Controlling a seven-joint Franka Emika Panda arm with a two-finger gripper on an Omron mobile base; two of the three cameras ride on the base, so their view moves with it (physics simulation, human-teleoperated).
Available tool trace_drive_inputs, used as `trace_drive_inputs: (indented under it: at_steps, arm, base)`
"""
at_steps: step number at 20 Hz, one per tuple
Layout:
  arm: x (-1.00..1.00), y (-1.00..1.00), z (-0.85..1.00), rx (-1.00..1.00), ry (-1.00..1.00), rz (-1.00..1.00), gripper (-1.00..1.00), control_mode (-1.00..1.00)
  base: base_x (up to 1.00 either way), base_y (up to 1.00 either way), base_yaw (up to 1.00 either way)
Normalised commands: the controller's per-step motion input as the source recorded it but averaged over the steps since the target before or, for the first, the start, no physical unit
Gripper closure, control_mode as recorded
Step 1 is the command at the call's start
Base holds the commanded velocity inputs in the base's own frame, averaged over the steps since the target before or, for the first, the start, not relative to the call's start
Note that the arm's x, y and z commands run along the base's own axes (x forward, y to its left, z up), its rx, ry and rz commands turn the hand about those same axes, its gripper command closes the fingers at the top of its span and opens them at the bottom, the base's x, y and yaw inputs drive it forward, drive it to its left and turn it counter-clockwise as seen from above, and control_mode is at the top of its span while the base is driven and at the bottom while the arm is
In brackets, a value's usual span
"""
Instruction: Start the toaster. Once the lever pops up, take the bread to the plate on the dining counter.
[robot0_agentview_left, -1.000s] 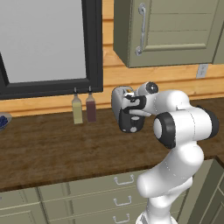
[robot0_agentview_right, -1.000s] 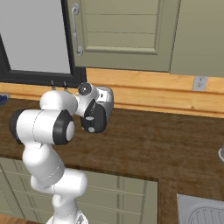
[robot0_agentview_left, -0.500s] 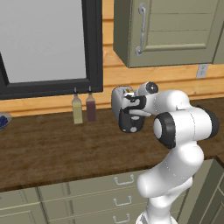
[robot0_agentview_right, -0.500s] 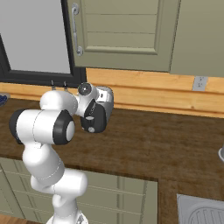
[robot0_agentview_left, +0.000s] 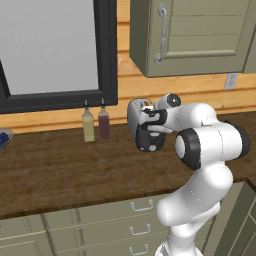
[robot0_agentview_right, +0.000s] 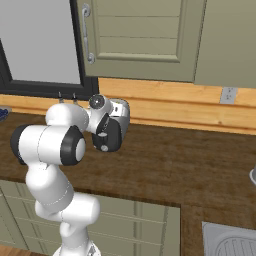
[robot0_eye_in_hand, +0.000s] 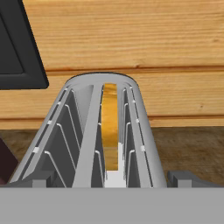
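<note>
Wooden wall backs the toaster (robot0_eye_in_hand: 103, 131); hand view best reveals the bread (robot0_eye_in_hand: 110, 131) slotted inside, gripper (robot0_eye_in_hand: 113, 178) open.

toaster (robot0_eye_in_hand: 83, 144) seen from above | bread (robot0_eye_in_hand: 110, 127) upright in rt slot | wood wall (robot0_eye_in_hand: 131, 35) behind

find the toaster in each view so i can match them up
Left base view: toaster at centre, on the counter by the wall, partly behind the arm.
Right base view: left of centre, behind the arm's wrist.
Hand view: seen from above, slots running away, bread in the right one.
Shared landmark: the black window frame.
</note>
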Motion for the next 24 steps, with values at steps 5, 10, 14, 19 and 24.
trace_drive_inputs:
  at_steps: [5, 10, 14, 19, 24]
  arm:
    - [0.00, 0.00, 0.00, 0.00, 0.00, 0.00, -1.00, -1.00]
    - [0.00, 0.00, 0.00, 0.00, 0.00, 0.00, -1.00, -1.00]
    - [0.00, 0.00, 0.00, 0.00, 0.00, 0.00, -1.00, -1.00]
    - [0.00, 0.00, 0.00, 0.00, 0.00, 0.00, -1.00, -1.00]
    - [0.00, 0.00, 0.00, 0.00, 0.00, 0.00, -1.00, -1.00]
  base:
    - [0.00, 0.00, 0.00]
    - [0.00, 0.00, 0.00]
    - [0.00, 0.00, 0.00]
    - [0.00, 0.00, 0.00]
    - [0.00, 0.00, 0.00]
